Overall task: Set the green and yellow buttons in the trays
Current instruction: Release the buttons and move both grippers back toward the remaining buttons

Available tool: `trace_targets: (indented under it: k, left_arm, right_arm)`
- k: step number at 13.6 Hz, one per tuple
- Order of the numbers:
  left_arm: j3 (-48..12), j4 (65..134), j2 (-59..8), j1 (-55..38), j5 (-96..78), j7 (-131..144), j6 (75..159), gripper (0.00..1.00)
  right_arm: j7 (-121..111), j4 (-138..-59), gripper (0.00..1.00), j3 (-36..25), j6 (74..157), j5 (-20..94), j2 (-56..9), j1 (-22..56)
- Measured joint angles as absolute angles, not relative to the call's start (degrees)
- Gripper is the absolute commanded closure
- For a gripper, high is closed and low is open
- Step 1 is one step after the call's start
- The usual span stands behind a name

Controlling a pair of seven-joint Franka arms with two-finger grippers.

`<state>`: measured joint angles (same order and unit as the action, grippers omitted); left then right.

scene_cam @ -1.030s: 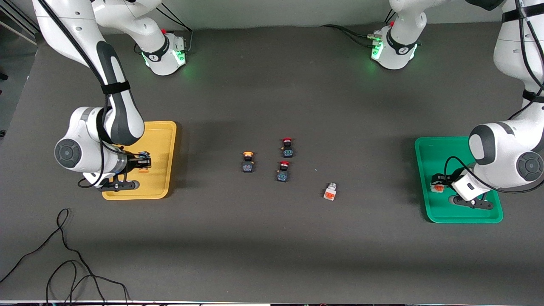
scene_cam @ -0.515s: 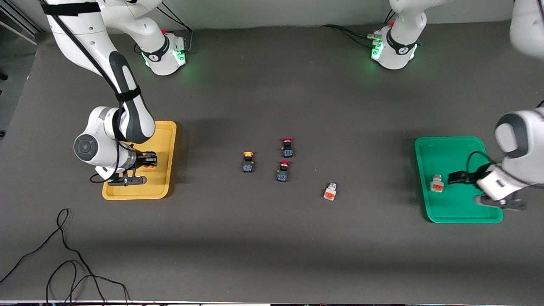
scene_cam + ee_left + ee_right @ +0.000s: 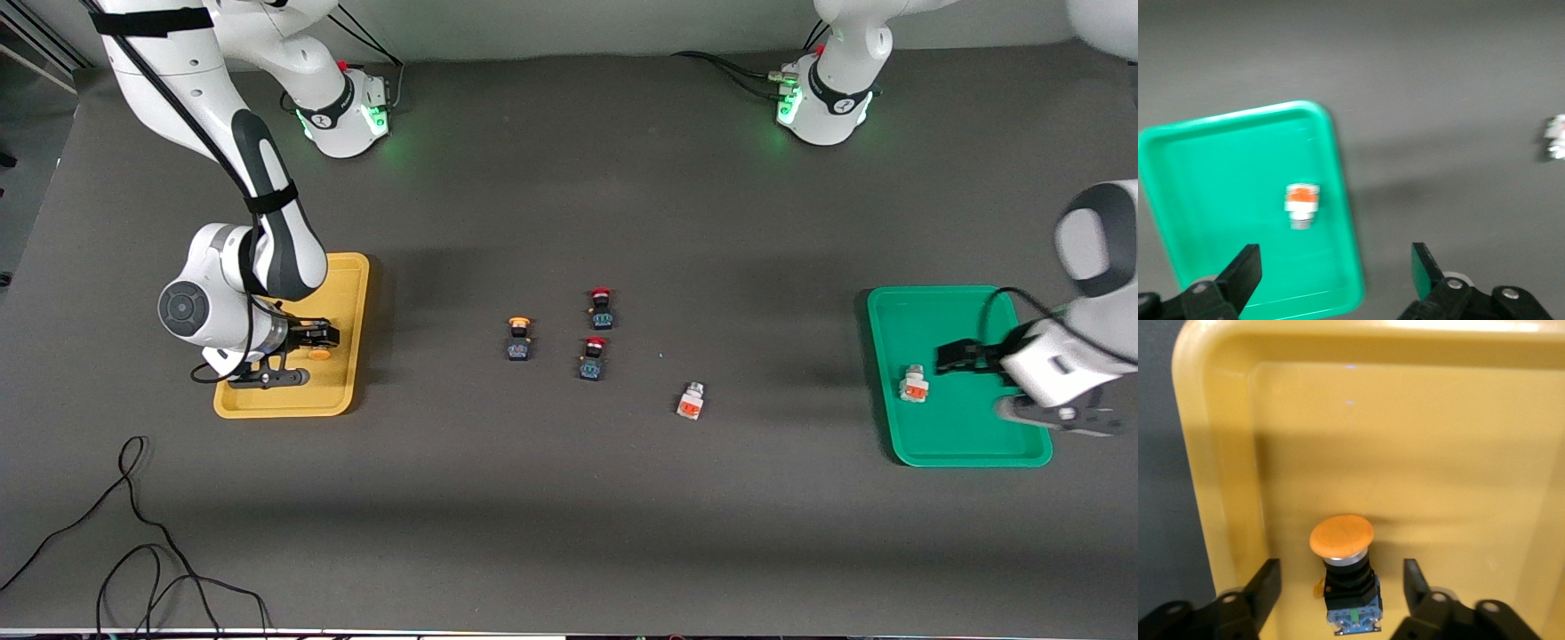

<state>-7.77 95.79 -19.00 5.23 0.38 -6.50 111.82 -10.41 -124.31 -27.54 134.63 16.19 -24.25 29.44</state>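
Observation:
The yellow tray (image 3: 342, 293) lies toward the right arm's end of the table. A black switch with a yellow-orange cap (image 3: 318, 354) lies in it, and also shows in the right wrist view (image 3: 1341, 537). My right gripper (image 3: 313, 340) is open low over this switch, with its fingers clear on either side (image 3: 1341, 580). The green tray (image 3: 960, 440) holds a white-grey switch (image 3: 913, 384), seen too in the left wrist view (image 3: 1302, 203). My left gripper (image 3: 956, 356) is open and empty above the tray's rim (image 3: 1335, 263). A second yellow-capped switch (image 3: 518, 338) and a second white-grey switch (image 3: 691, 401) lie mid-table.
Two black switches with red caps (image 3: 601, 308) (image 3: 593, 357) stand beside the yellow-capped one at mid-table. A black cable (image 3: 133, 533) loops on the table near the front camera at the right arm's end. The arm bases (image 3: 342, 107) (image 3: 822, 98) stand along the farthest edge.
My left gripper has let go of the white-grey switch in the green tray and drawn back from it. My right gripper has shifted slightly toward mid-table over the yellow tray.

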Motion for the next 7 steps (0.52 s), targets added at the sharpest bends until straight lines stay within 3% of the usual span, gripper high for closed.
trace_targets:
  k: [2, 3, 7]
  left_arm:
    - [-8.0, 95.8, -19.4, -2.2, 0.4, 3.3, 111.8, 0.0]
    - [-8.2, 95.8, -19.5, -5.9, 0.4, 8.1, 111.8, 0.0]
    - [-8.3, 95.8, -21.1, -17.8, 0.4, 15.9, 113.4, 0.0]
  right_arm:
    - [-10.3, -123.1, 0.08, -27.4, 132.0, 18.1, -23.2, 29.8]
    - [-9.4, -121.7, 0.0, -27.4, 129.8, 18.9, -22.5, 30.4]
    - [4.5, -113.1, 0.0, -27.3, 121.6, 19.4, -21.2, 36.8]
